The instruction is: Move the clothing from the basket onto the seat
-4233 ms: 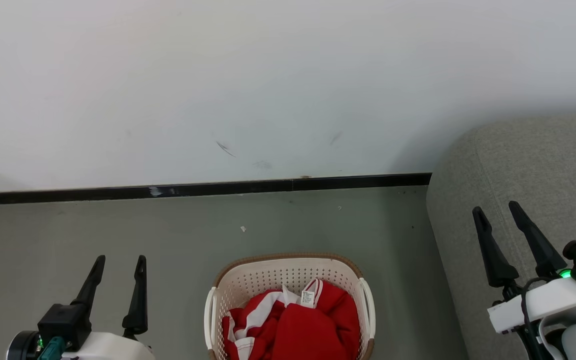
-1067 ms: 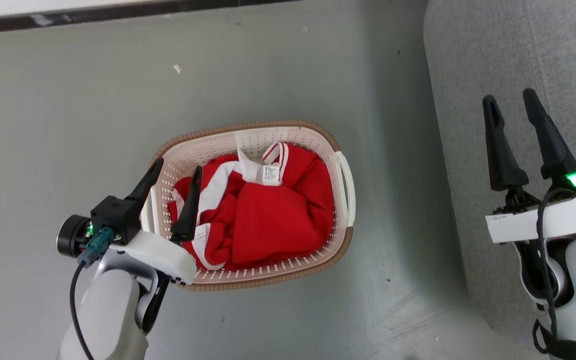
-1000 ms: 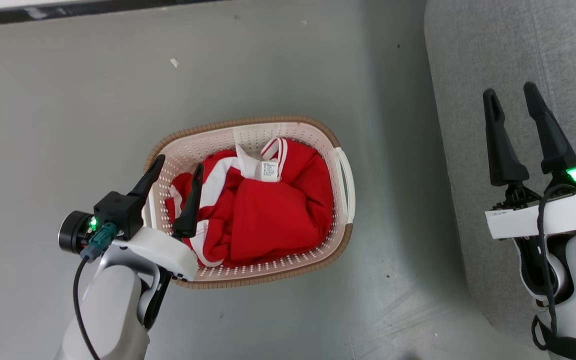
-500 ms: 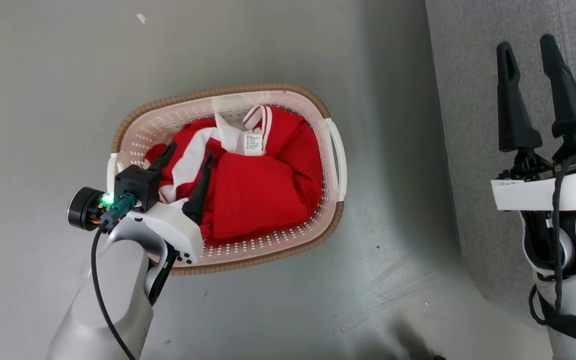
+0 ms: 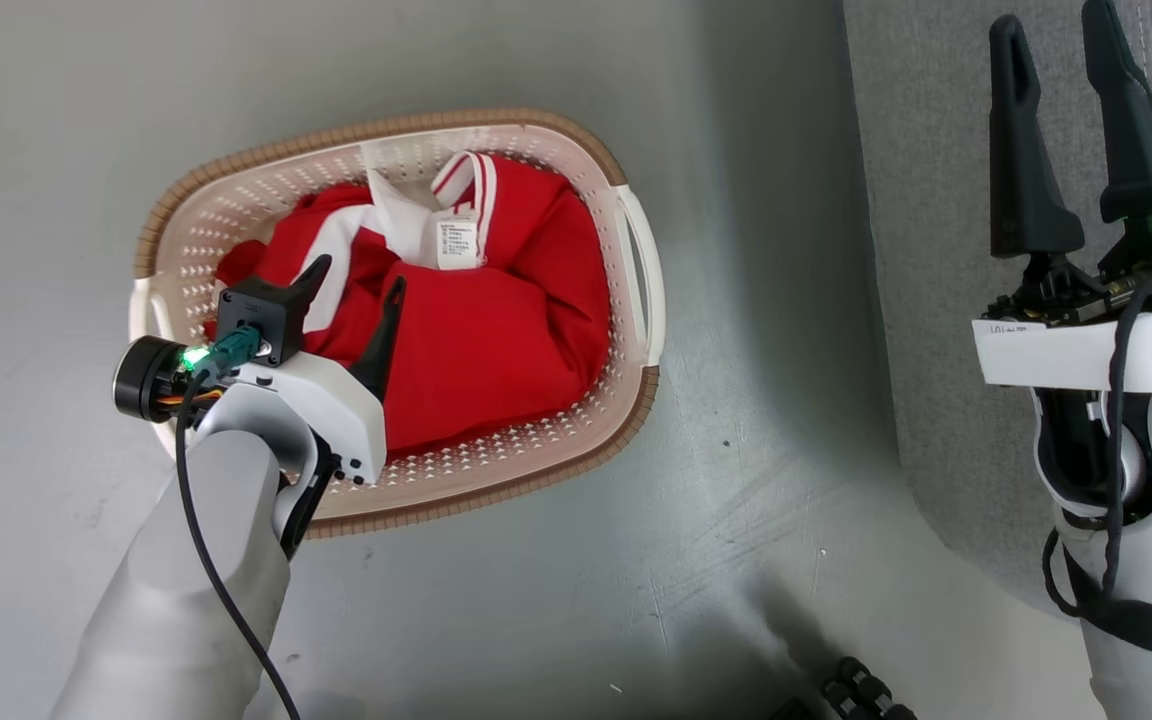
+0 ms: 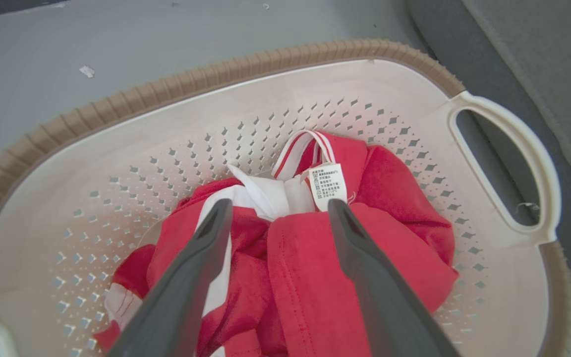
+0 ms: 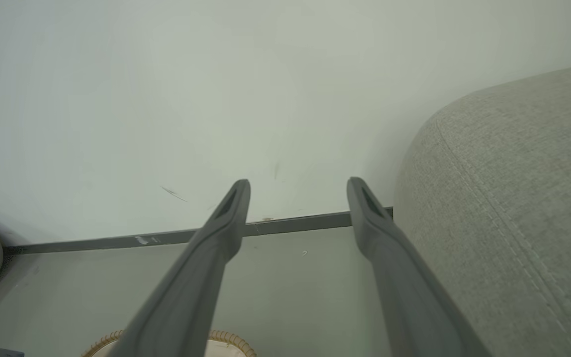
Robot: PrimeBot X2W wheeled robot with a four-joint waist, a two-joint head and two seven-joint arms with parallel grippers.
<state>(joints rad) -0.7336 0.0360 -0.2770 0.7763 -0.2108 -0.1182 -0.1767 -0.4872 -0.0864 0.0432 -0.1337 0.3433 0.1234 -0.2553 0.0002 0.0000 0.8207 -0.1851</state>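
Observation:
The clothing point(image 5: 496, 330), bright red with white stripes and a white care tag point(image 5: 457, 243), lies bunched in the cream basket point(image 5: 386, 135) on the floor. My left gripper point(image 5: 358, 277) is open and reaches down over the basket, its fingertips still above the red pile. In the left wrist view the open left gripper point(image 6: 279, 206) is above a fold of the clothing point(image 6: 310, 267) just below the tag, inside the perforated basket point(image 6: 166, 134). My right gripper point(image 5: 1051, 20) is open and empty above the grey seat point(image 5: 936, 200). The right gripper point(image 7: 299, 184) points at the wall beside the seat point(image 7: 513, 188).
The basket stands on grey floor point(image 5: 736, 500), a short gap left of the seat's rounded edge. A pale wall point(image 7: 216, 99) with a dark baseboard point(image 7: 117, 243) lies ahead. A small dark ribbed object point(image 5: 861, 690) sits at the bottom of the head view.
The head camera has tilted down, so the whole picture shifted. My left gripper has moved from left of the basket inward and down toward the red pile, still open. The right gripper stays open.

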